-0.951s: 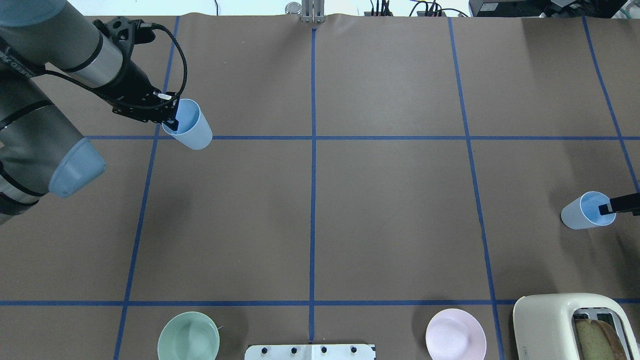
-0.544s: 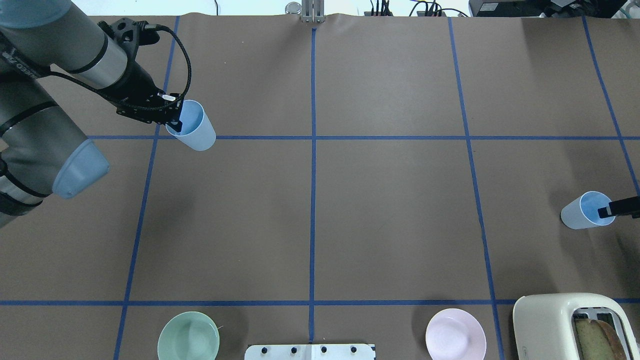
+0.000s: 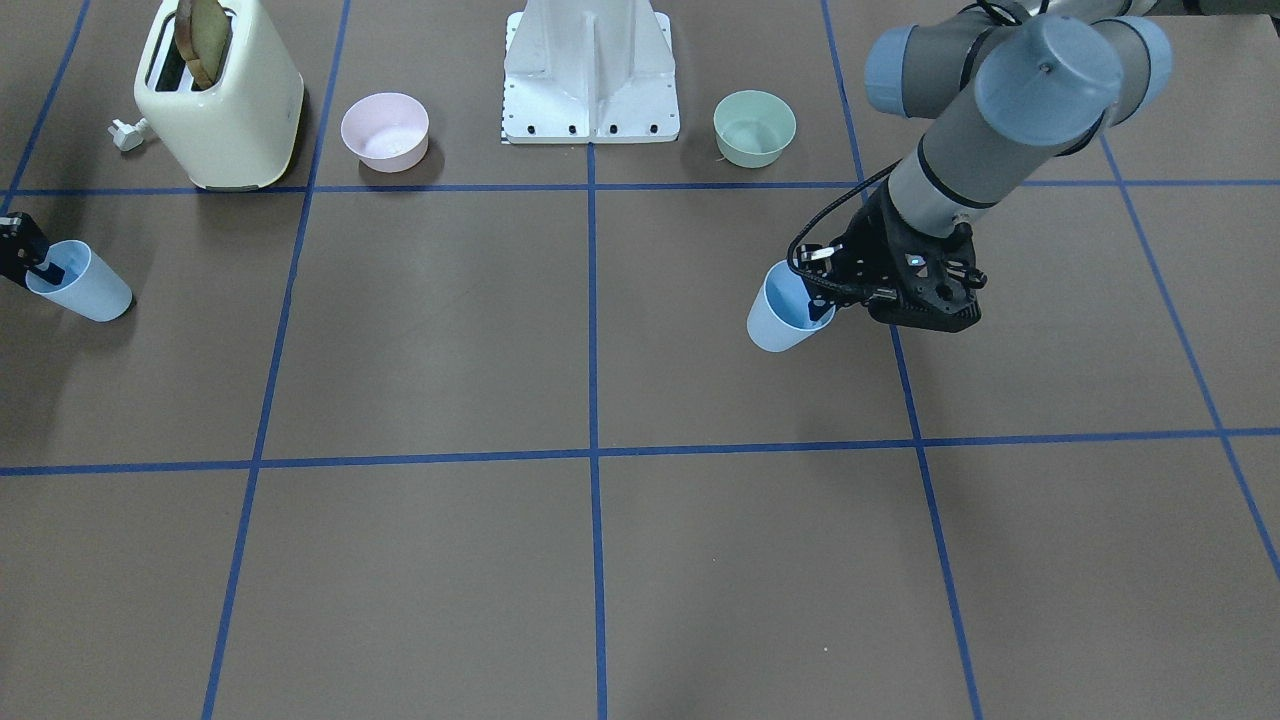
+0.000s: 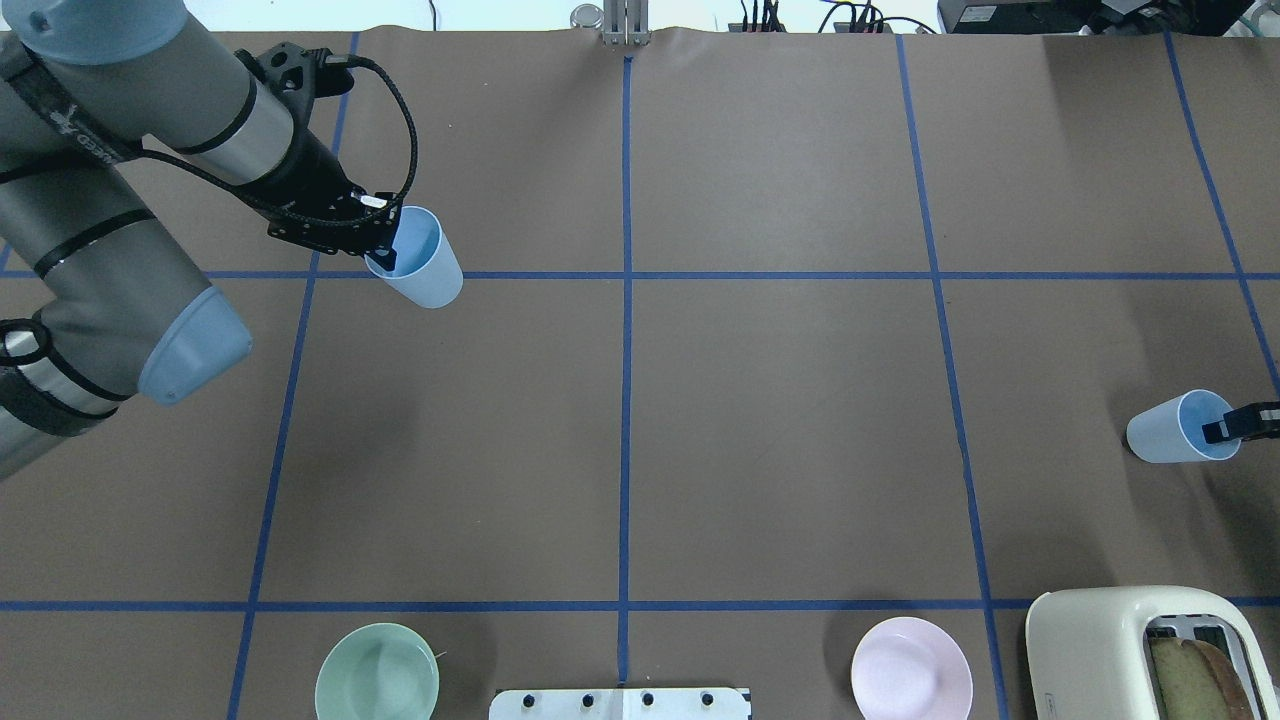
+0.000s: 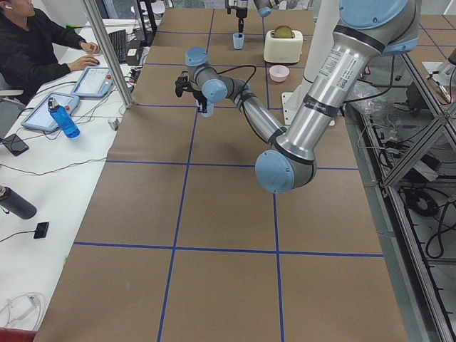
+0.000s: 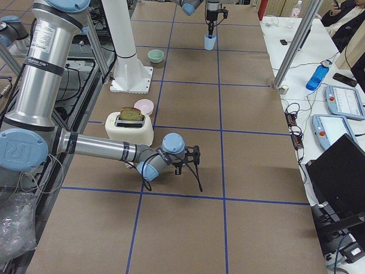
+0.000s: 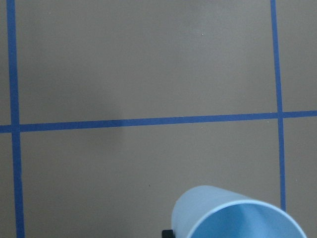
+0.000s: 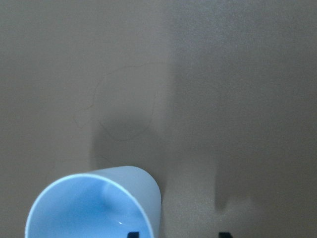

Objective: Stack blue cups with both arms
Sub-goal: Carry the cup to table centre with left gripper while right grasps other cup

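Note:
One blue cup [image 4: 418,262] hangs tilted above the table in my left gripper [image 4: 388,243], which is shut on its rim. It also shows in the front view [image 3: 786,312] and at the bottom of the left wrist view [image 7: 233,215]. The second blue cup [image 4: 1172,430] stands at the table's far right; it also shows in the front view [image 3: 85,285]. My right gripper [image 8: 178,234] is open and straddles this cup's wall [image 8: 99,208]. One finger is inside the rim and the other is outside. Only its tip [image 4: 1235,426] enters the overhead view.
A mint-green bowl [image 4: 377,672], a pink bowl [image 4: 911,668] and a cream toaster [image 4: 1150,650] holding bread stand along the robot-side edge. The white base pedestal [image 3: 590,75] sits between the bowls. Blue tape lines [image 4: 625,400] grid the brown table.
My left arm has carried its blue cup to the right, toward the table's middle. The right gripper tip and the second cup have shifted slightly to the right.

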`<state>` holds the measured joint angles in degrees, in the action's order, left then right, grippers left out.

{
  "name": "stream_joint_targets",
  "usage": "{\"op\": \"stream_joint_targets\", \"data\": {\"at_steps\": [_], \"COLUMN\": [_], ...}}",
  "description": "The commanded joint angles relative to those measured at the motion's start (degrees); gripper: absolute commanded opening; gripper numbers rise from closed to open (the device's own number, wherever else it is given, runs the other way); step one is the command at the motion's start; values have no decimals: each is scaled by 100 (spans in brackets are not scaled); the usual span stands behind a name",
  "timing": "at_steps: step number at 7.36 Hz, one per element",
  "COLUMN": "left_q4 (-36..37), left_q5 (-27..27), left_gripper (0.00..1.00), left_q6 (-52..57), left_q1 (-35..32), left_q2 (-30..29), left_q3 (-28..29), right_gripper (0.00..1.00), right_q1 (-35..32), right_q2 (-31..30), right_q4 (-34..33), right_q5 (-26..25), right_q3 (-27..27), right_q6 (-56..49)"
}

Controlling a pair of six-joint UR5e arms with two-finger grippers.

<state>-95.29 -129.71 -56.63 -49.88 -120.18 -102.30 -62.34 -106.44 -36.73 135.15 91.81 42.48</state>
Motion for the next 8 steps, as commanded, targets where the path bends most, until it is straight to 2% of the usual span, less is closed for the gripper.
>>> {"op": "stream_joint_targets", "data": {"at_steps": [1,2,4,7,8], "left_q4": [-7,-50,-86,-1050,-1087], "left_q5": [399,576,1102,1745,1947], "left_gripper": [0,0,0,0,0], "left_q6": [-530,-803,-1216,-1788,-1816], "left_q1": [450,679,1180,1787,1954], "left_q2": [-346,-548,-917,-1235,-1262], "left_q3": [139,306,604,1473,1563], "right_gripper": [0,0,0,0,0], "right_q1": [-67,-137,-487,-761,-779], "right_q2": [157,315,1129,2396,2713], "right_q4": [-36,-245,-1252,-2765,-3126], "right_q5": [90,125,492,626,626], "right_q3": [12,-14,48,118,109], "right_q6": [-116,-126,-134,-134,-134]}}
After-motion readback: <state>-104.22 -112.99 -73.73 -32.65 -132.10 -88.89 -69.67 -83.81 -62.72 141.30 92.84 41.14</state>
